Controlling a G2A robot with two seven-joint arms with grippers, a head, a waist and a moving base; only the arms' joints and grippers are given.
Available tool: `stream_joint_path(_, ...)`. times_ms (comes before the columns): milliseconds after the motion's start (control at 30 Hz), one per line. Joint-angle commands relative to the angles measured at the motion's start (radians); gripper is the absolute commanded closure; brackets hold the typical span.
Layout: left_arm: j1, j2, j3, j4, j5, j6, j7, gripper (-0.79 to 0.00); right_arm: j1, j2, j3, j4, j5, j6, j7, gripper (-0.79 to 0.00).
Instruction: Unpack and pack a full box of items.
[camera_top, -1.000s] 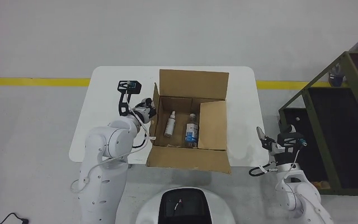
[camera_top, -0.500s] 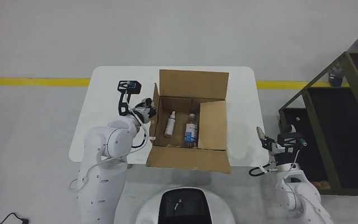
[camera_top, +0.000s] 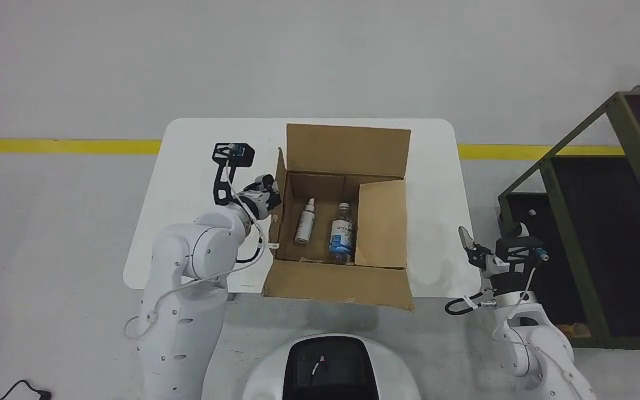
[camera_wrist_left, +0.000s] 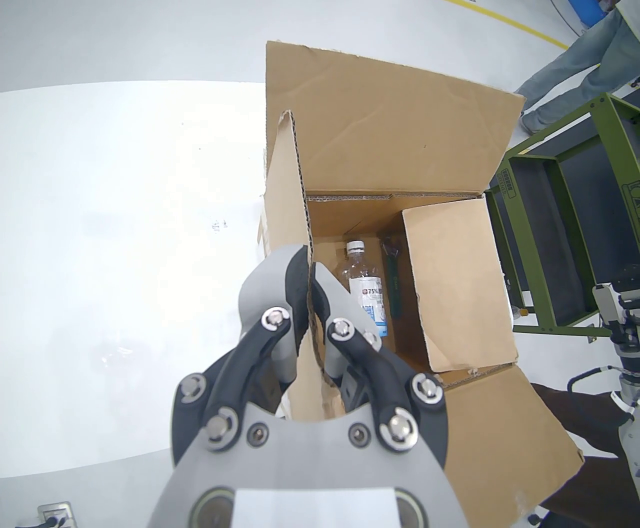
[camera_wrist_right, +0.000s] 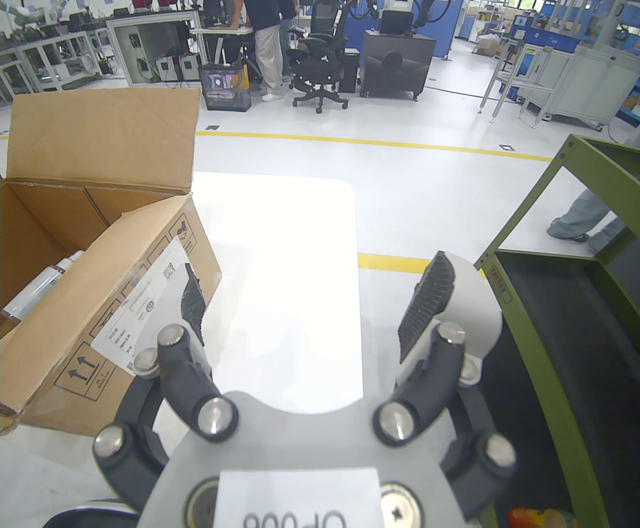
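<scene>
An open cardboard box (camera_top: 345, 152) stands on the white table (camera_top: 200, 170). Inside lie a white spray bottle (camera_top: 303, 221) and a clear bottle with a blue label (camera_top: 341, 233). In the left wrist view the clear bottle (camera_wrist_left: 366, 290) lies beside a dark green tool (camera_wrist_left: 392, 280). My left gripper (camera_top: 268, 195) is shut on the box's upright left flap (camera_wrist_left: 287, 200), its fingertips (camera_wrist_left: 299, 265) pinching the cardboard edge. My right gripper (camera_top: 482, 258) hangs open and holds nothing, off the table's right side and apart from the box (camera_wrist_right: 100, 145).
A green metal cart (camera_top: 580, 220) stands close to the right of the right arm, also seen as the cart (camera_wrist_right: 575, 310). The box's right inner flap (camera_top: 381, 222) leans inward over part of the contents. Bare tabletop lies left of the box.
The left gripper and the box have shifted very slightly to the right. The right arm has stayed still.
</scene>
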Motion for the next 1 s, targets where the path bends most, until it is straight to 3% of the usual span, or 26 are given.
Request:
stream_joint_path(0, -0.001, 0.002, 0.001, 0.003, 0.001, 0.001, -0.001, -0.48, 0.0, 0.0, 0.0, 0.0, 0.0, 0.0, 0.0, -0.785)
stream_joint_path(33, -0.002, 0.003, 0.001, 0.005, 0.005, 0.002, -0.001, -0.72, 0.0, 0.0, 0.0, 0.0, 0.0, 0.0, 0.0, -0.785)
stream_joint_path(67, -0.003, 0.005, 0.003, 0.009, 0.014, 0.002, -0.002, -0.785, 0.0, 0.0, 0.0, 0.0, 0.0, 0.0, 0.0, -0.785)
stream_joint_path(667, 0.02, 0.03, 0.026, -0.019, 0.288, 0.018, 0.008, -0.785, 0.0, 0.0, 0.0, 0.0, 0.0, 0.0, 0.0, -0.785)
stream_joint_path(967, 0.016, 0.041, 0.036, 0.031, 0.479, 0.012, -0.019, -0.785, 0.0, 0.0, 0.0, 0.0, 0.0, 0.0, 0.0, -0.785)
